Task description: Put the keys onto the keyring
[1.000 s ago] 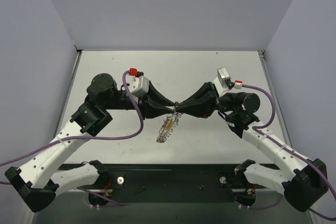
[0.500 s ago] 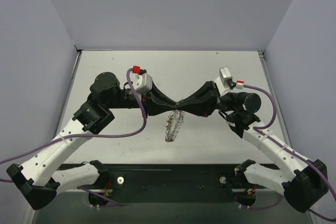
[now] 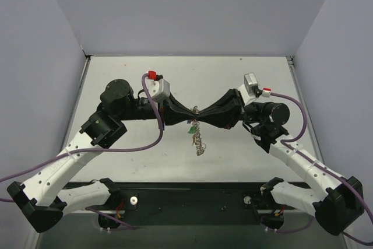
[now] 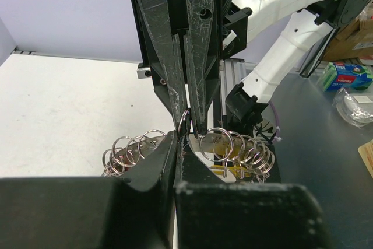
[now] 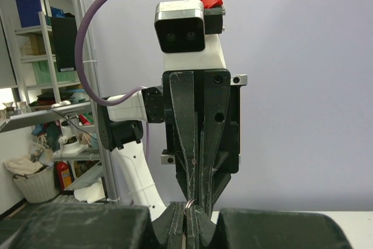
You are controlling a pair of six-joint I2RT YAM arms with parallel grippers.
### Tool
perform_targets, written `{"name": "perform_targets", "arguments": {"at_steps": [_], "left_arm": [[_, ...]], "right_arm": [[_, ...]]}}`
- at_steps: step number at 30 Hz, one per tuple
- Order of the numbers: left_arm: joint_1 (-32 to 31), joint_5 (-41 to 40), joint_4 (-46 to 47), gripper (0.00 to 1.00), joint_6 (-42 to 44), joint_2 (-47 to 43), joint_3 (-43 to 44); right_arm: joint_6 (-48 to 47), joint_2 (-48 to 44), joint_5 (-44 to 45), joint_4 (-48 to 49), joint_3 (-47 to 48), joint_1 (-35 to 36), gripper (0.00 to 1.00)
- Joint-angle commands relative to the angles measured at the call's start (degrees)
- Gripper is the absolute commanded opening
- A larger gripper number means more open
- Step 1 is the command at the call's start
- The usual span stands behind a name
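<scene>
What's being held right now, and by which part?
The keyring, pinched at its upper rim by the shut jaws of both the left gripper and right gripper; the rest hangs free.

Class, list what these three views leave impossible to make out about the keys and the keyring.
Top view: keys too small to count; only a green head is clear.
Left wrist view: the left gripper's black jaws cover the keyring's lower loops and most keys.
Right wrist view: meeting jaws hide all but a metal glint.
</scene>
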Motion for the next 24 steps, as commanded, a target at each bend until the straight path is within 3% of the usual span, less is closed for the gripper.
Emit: {"name": "perform_targets", "arguments": {"at_steps": [1, 3, 8, 11, 14, 17, 18, 24], "left_arm": [[0.3, -5.6, 4.1, 0.00, 0.8, 1.9, 3.5], [0.3, -5.6, 5.4, 0.00, 0.4, 1.9, 3.4], [0.4, -5.2, 8.4, 0.23, -1.1, 2.0, 2.5], [0.3, -4.8, 10.8, 0.25, -2.4, 2.6, 2.2], [0.3, -4.1, 12.5, 0.24, -3.8, 3.1, 1.7], [0.1, -3.7, 14.0, 0.10, -4.4, 3.7, 1.5], [0.1, -3.6, 14.2, 0.01, -4.3, 3.9, 1.6], [0.0, -5.7, 16.0, 0.00, -4.7, 2.8, 0.1]], "right_arm": [[2.3, 0.3, -5.1, 14.4, 2.8, 2.2, 0.00], [2.5, 0.4, -5.2, 14.3, 2.7, 2.2, 0.00], [1.7, 0.3, -4.9, 13.1, 2.4, 2.2, 0.00], [1.7, 0.4, -4.7, 13.1, 2.3, 2.3, 0.00], [1.6, 0.5, -4.8, 12.9, 2.3, 2.4, 0.00], [1.7, 0.4, -4.9, 12.7, 2.4, 2.4, 0.00], [1.6, 0.5, -4.9, 12.5, 2.4, 2.4, 0.00], [0.8, 0.1, -3.9, 10.8, 1.7, 2.2, 0.00]]}}
